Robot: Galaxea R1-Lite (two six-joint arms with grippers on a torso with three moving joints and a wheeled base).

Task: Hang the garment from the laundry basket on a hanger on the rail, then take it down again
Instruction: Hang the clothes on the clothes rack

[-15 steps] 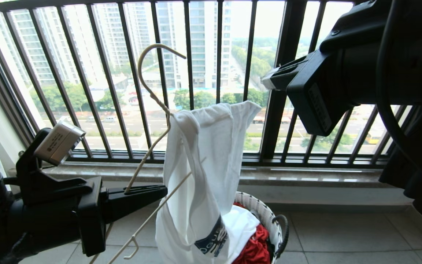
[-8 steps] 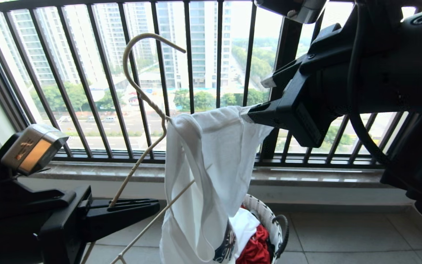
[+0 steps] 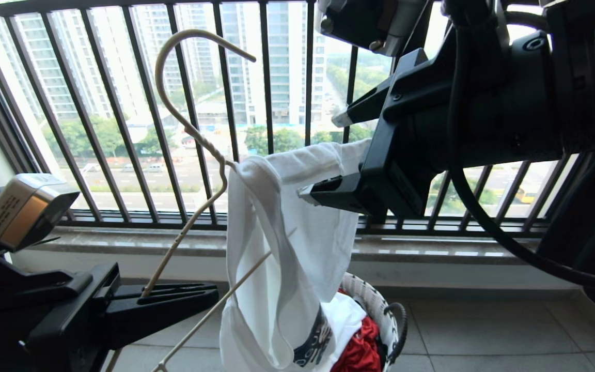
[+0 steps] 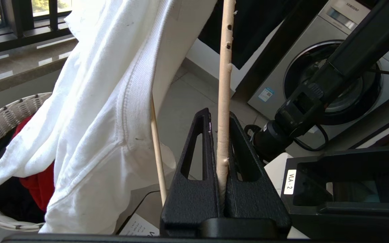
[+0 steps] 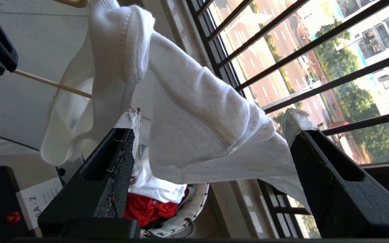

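My left gripper (image 4: pixel 222 168): jaws clamped on cream hanger (image 4: pixel 224 84) rod. White garment (image 4: pixel 113 101) drapes beside it, over woven laundry basket (image 4: pixel 2 114); washing machine (image 4: pixel 349 74) behind.

Sunlit barred balcony railing (image 3: pixel 122 119), tiled floor (image 3: pixel 483 336)

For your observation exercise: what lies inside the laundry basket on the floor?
Inside the laundry basket a red cloth and some white fabric show. The hanging garment covers the rest, so anything deeper stays unseen.
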